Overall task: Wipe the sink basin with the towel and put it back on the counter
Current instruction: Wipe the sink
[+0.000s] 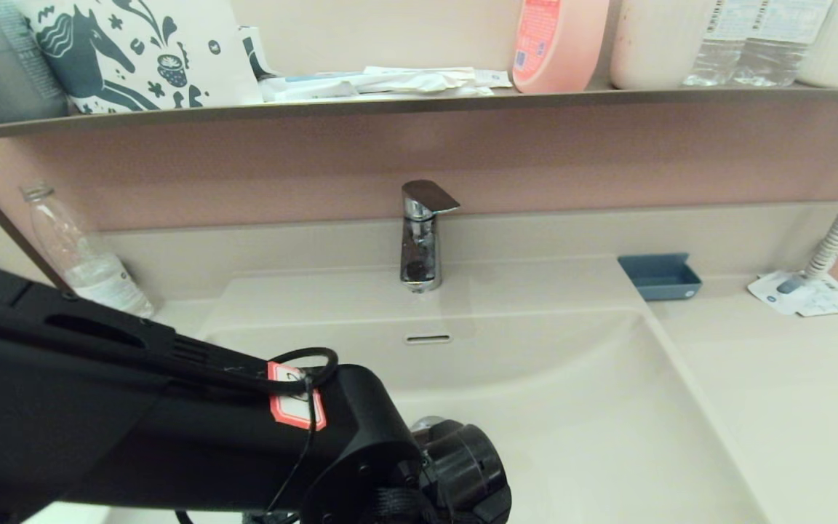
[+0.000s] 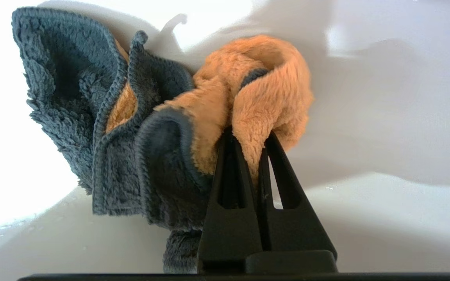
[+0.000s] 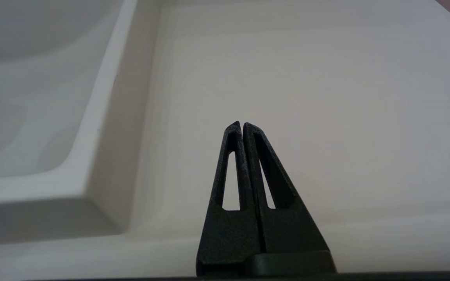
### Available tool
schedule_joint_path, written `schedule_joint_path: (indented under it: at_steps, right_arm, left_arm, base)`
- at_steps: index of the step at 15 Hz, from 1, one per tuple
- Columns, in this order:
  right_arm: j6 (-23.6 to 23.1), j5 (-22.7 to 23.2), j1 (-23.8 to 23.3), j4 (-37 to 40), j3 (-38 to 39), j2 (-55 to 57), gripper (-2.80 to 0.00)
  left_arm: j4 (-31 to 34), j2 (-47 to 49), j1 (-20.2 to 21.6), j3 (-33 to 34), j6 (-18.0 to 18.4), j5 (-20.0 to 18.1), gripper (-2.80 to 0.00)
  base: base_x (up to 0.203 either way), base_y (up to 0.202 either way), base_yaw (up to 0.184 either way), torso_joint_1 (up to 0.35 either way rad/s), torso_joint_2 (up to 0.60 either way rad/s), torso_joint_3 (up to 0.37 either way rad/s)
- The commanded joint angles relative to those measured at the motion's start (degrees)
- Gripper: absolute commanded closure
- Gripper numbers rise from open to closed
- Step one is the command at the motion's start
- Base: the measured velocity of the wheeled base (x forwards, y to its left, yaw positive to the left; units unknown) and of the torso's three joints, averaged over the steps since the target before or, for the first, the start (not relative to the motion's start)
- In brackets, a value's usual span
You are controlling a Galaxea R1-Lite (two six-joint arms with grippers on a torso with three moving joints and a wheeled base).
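The left arm [image 1: 135, 407] is matte black, carrying a red-bordered white label, thin black cable, small screws; behind its gripper, perhaps a round joint.

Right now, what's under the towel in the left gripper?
The sink basin surface, glossy with a few droplets, lies under the towel, which the left gripper pinches. The bunched cloth covers the contact area, and the drain is hidden.

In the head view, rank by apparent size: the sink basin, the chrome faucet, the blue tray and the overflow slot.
1. Glossy off-white sink basin
2. Chrome faucet
3. Small blue rectangular tray, close to the faucet in apparent size, so this order is unsure
4. Narrow overflow slot
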Motion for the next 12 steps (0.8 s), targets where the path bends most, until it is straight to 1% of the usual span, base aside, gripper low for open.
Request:
schedule_joint_path:
  at_steps: [1, 2, 3, 5, 8, 10, 12]
  right_arm:
    - [0.0, 0.0, 0.0, 0.0, 0.0, 0.1, 0.0]
    - [0.0, 0.0, 0.0, 0.0, 0.0, 0.1, 0.0]
    - [0.1, 0.0, 0.0, 0.0, 0.0, 0.1, 0.0]
    - [0.0, 0.0, 0.0, 0.0, 0.0, 0.1, 0.0]
    - [0.0, 0.0, 0.0, 0.0, 0.0, 0.1, 0.0]
    - [0.1, 0.0, 0.0, 0.0, 0.0, 0.1, 0.0]
    - [0.0, 0.0, 0.0, 0.0, 0.0, 0.1, 0.0]
  left_arm:
    - [-1.7, -1.3, 0.1, -0.1, 0.4, 0.1, 0.0]
    - [-3.6, -0.8, -0.2, -1.1, 1.9, -0.2, 0.0]
    - [-4.3, -0.1, -1.1, -2.6, 2.2, -0.9, 0.0]
    - [-4.5, 2.2, -3.3, -6.6, 2.2, -2.0, 0.0]
    - [-4.4, 7.7, -5.2, -15.8, 1.3, -2.4, 0.0]
    - [-2.7, 11.7, -6.7, -24.6, 0.4, -2.5, 0.0]
    - [2.1, 15.9, -8.8, -35.4, -0.6, -2.5, 0.0]
  base:
    - [0.0, 0.0, 0.0, 0.0, 0.0, 0.0]
    - [0.0, 0.0, 0.0, 0.0, 0.0, 0.0]
    - [0.0, 0.0, 0.0, 0.0, 0.0, 0.0]
    - [0.0, 0.0, 0.0, 0.0, 0.0, 0.0]
    - [0.0, 0.0, 0.0, 0.0, 0.0, 0.0]
    - [0.0, 0.0, 0.0, 0.0, 0.0, 0.0]
    - [0.0, 0.0, 0.0, 0.0, 0.0, 0.0]
